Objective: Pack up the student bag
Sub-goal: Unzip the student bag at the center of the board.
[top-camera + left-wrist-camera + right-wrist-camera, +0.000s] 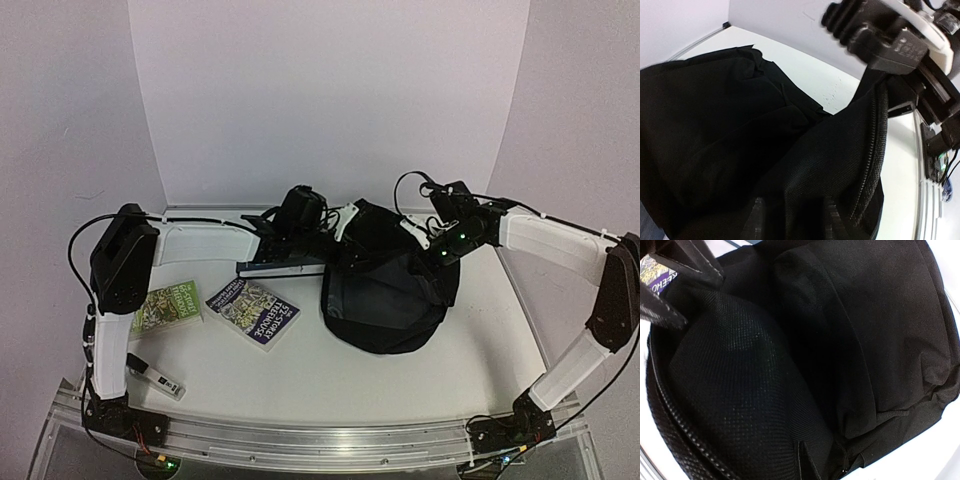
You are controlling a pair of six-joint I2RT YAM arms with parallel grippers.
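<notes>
Right gripper (428,236) clasped the student bag (385,295) rim by the desk's far edge, propping it open; left gripper (325,232) state was unclear. Next, probably, the purple book (253,312) needed loading.

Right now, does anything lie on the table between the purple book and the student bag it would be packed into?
Nothing visible does: only bare table separates the purple book from the student bag. A dark flat item lies farther back, off that line.
</notes>
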